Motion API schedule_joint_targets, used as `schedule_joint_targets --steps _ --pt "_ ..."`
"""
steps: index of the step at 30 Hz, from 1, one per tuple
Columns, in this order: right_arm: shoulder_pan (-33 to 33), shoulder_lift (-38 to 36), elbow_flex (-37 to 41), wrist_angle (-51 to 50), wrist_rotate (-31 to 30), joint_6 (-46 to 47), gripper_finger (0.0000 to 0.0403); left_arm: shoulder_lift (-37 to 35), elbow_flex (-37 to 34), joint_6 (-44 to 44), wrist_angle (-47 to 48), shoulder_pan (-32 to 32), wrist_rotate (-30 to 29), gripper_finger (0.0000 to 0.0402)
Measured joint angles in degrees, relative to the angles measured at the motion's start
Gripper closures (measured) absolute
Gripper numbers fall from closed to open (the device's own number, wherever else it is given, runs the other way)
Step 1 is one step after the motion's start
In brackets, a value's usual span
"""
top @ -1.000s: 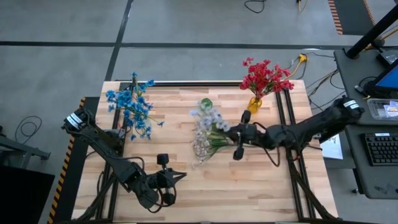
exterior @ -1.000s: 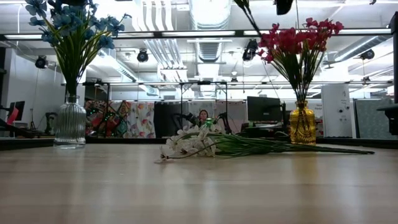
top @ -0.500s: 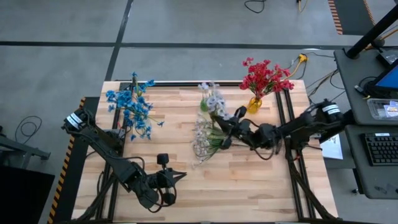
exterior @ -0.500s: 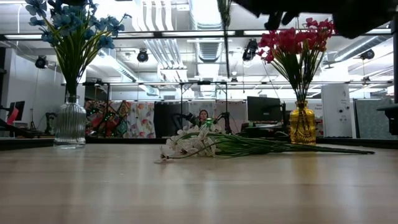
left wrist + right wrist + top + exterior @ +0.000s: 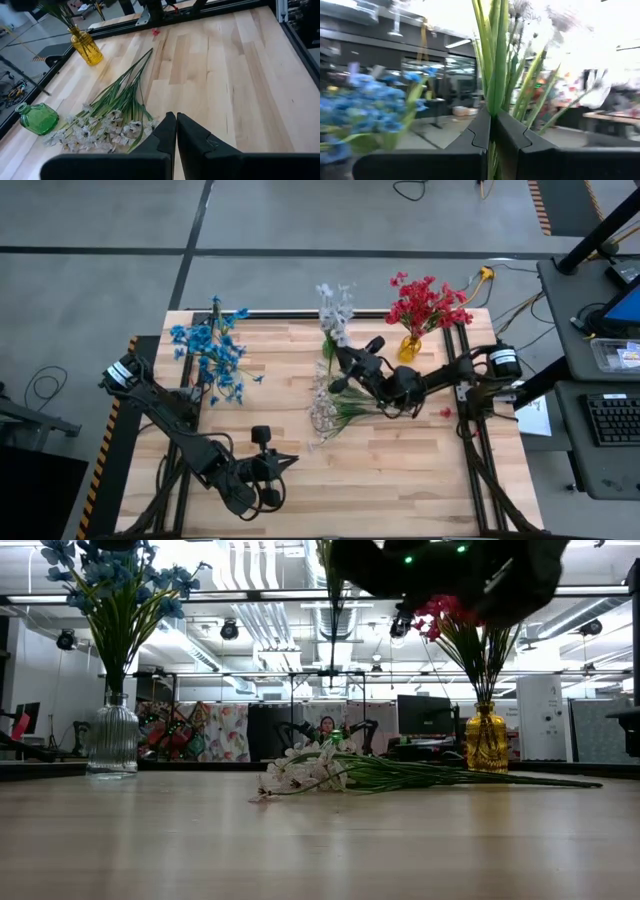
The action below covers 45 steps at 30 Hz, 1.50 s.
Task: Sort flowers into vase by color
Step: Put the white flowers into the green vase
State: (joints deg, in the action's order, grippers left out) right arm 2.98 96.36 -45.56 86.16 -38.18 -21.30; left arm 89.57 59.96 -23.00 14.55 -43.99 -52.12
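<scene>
The right gripper, jaws clamped on a white flower spray, has swung it upright toward the squat green glass vase, while the left gripper's jaws stay together.

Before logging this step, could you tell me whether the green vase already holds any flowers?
Empty: the green vase stands with nothing in it, white flowers lying beside it.

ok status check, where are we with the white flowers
Right pincer shut on white spray, lifted near green vase. Left pincer shut, empty, parked at table's near edge. White bunch on table, untouched. Nothing blocking.
</scene>
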Motion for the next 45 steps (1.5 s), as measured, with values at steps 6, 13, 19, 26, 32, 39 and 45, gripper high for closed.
schedule_joint_targets --steps 6,13,19,26,32,39,45 --pt "-2.77 2.27 -4.3 -0.17 -2.45 -7.67 0.039 -0.01 0.0 0.02 0.68 0.0 0.0 0.0402" --pt "-6.78 3.21 -7.68 -1.65 -2.4 -8.14 0.039 -0.01 0.0 0.02 1.93 0.0 0.0 0.0402" --pt "-10.77 3.21 -8.33 -2.14 -2.37 -6.06 0.039 -0.01 0.0 0.0 2.14 0.0 -0.02 0.0402" --pt "-14.03 3.21 -7.83 -5.72 -0.33 0.41 0.039 -0.01 0.0 0.02 2.26 0.0 -0.02 0.0402" --pt "-14.54 3.38 -7.78 -6.59 1.14 0.62 0.039 -0.01 0.0 0.0 2.64 0.17 -0.02 0.0402" --pt "-15.42 6.43 -7.78 -6.2 1.14 -0.15 0.039 -0.01 0.0 0.0 2.82 0.23 -0.02 0.0402" --pt "-16.15 10.18 -9.36 -5.71 1.14 -0.46 0.039 -0.01 0.0 0.0 2.88 0.26 -0.02 0.0402"
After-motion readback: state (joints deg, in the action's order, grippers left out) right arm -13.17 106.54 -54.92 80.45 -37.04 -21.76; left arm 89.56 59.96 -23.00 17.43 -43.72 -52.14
